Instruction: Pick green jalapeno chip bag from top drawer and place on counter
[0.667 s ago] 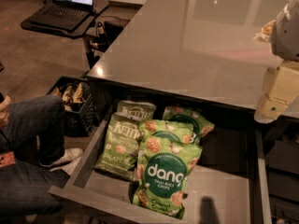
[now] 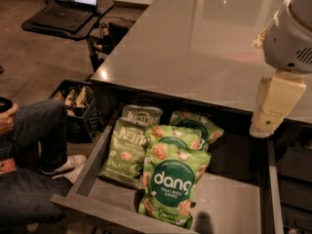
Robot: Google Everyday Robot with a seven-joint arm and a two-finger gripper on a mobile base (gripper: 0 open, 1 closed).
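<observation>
The green jalapeno chip bag [image 2: 122, 152] lies at the left side of the open top drawer [image 2: 97, 206], label up, partly under a brighter green dang bag [image 2: 173, 184]. A second olive Kettle bag [image 2: 141, 115] lies behind it. My gripper [image 2: 265, 126] hangs from the arm at the right. It is above the drawer's right rear corner, by the front edge of the counter [image 2: 195, 48], well to the right of the jalapeno bag and holding nothing.
Two more dang bags [image 2: 195, 126] lie at the drawer's back. A black slatted crate [image 2: 80, 106] stands left of the drawer. A seated person's legs [image 2: 34, 155] are at the far left. A laptop table [image 2: 68, 18] stands at the back left.
My gripper has shifted a little to the left, towards the drawer. The bags have not moved.
</observation>
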